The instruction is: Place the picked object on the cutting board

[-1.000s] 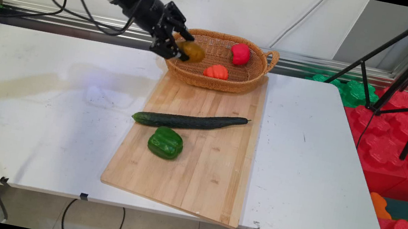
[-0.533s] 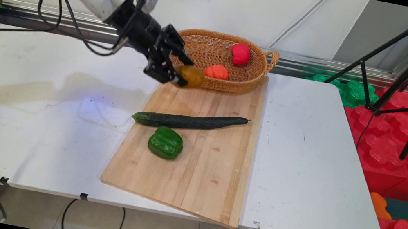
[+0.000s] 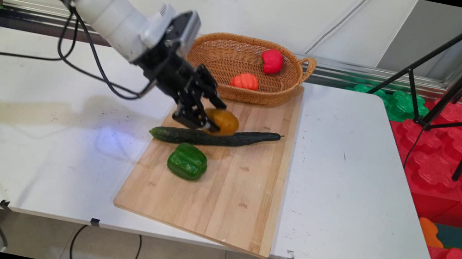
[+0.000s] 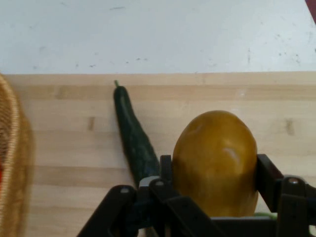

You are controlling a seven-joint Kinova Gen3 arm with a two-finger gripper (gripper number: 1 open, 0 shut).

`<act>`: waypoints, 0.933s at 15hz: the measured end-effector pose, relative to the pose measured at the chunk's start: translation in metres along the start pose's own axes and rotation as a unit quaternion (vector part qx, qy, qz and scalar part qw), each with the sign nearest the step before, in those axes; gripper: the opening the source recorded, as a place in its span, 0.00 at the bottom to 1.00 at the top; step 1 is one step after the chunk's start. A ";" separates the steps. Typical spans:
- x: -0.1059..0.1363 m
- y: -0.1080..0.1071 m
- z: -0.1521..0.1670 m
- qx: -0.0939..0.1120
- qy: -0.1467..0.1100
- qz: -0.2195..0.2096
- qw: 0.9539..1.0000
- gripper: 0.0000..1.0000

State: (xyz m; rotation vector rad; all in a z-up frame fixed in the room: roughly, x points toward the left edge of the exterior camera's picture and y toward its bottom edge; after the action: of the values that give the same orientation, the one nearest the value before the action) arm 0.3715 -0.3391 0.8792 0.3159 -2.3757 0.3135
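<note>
White table (image 3: 345, 176) under a pale wall carries a wooden cutting board (image 3: 229, 195), above which the black gripper (image 3: 209, 121) has its two fingers closed on a yellow-brown potato (image 3: 224, 121), gripping it from both sides clear of the wood. Just beneath the hand a long dark cucumber (image 3: 215, 137) lies across the board, and a green bell pepper (image 3: 187, 161) sits a little nearer the camera than that. Beyond the hand, at the board's far end, a wicker basket (image 3: 224, 56) holds a red pepper (image 3: 272, 60) and a small orange pumpkin (image 3: 244, 80).
</note>
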 end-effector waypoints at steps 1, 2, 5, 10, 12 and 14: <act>-0.001 0.005 0.010 -0.004 -0.003 -0.004 1.000 0.00; -0.002 0.009 0.020 -0.006 -0.007 -0.007 1.000 0.00; -0.007 0.016 0.047 -0.007 -0.018 -0.018 1.000 0.00; -0.013 0.021 0.084 -0.005 -0.034 -0.031 0.999 0.00; -0.014 0.021 0.096 -0.003 -0.038 -0.035 0.999 0.00; -0.014 0.021 0.103 -0.001 -0.040 -0.037 0.999 1.00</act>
State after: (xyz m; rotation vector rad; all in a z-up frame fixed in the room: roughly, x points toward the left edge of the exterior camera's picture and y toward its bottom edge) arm 0.3111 -0.3493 0.7928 0.4217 -2.4354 0.2678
